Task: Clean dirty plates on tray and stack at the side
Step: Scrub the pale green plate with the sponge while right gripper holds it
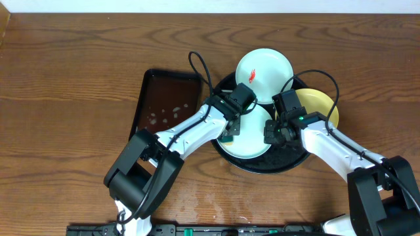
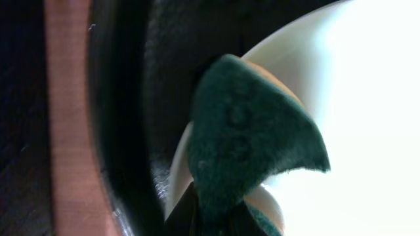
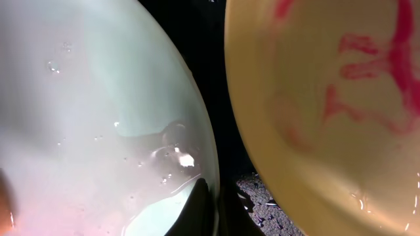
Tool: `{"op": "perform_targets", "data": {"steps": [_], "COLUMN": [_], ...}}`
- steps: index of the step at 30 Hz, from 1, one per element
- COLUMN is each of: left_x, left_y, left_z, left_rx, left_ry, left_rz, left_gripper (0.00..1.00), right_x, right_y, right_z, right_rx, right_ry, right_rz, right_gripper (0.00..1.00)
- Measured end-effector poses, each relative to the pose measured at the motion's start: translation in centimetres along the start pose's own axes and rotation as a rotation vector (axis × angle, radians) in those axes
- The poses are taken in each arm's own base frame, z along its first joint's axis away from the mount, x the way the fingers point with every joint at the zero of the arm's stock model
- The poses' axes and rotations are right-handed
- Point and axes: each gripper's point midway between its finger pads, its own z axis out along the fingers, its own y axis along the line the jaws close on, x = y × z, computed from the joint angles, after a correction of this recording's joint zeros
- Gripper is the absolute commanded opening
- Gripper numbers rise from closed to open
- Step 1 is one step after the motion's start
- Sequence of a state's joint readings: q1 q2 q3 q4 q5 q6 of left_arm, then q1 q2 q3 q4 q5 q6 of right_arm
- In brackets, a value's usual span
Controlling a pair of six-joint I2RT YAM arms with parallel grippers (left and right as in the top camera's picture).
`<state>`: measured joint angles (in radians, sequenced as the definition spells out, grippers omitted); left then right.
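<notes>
Overhead: three plates (image 1: 264, 74) on black tray (image 1: 259, 168)

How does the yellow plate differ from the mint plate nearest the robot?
The yellow plate carries red smears; the near mint plate shows only water droplets. The yellow plate sits at the black tray's right, the mint plate at its front. Both are round and shallow.

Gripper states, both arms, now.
Left gripper: shut on the green sponge.
Right gripper: shut at the rim of the near mint plate; grip unclear.

Three plates (image 1: 264, 69) on black tray (image 1: 275, 165)
</notes>
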<state>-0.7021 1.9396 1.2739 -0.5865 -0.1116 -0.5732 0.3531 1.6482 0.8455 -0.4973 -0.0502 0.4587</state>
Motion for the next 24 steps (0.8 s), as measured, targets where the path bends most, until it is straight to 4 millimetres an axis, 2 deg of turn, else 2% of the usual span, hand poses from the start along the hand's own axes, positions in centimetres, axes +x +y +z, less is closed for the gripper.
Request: {"op": "perform_targets", "data": {"steps": [6, 9, 17, 24], "left_x": [-2.1, -2.0, 0.4, 3.3], "left_y": [-4.7, -6.8, -9.9, -10.5], "left_z": [0.4, 0.5, 0.4, -0.3], "left_rx": [0.267, 0.383, 0.518, 0.559], "left_ry": [-0.024, 0.005, 0.114, 0.247], "left_rz": [-0.036, -0.036, -0.007, 0.002], "left_gripper": [0.07, 0.08, 0.07, 0.08], "right_x": [0.0, -0.1, -0.3, -0.4], "right_y": [0.0, 0.0, -0.4, -0.6], "right_z": [0.0, 0.0, 0.0, -0.1], "right_rx": [0.000, 0.003, 0.027, 0.036], "right_ry": [-0.001, -0.004, -0.015, -0.018], "right_rz": [-0.036, -0.049, -0.064, -0.070], "right_gripper": [0.01, 0.01, 0.01, 0.01]}}
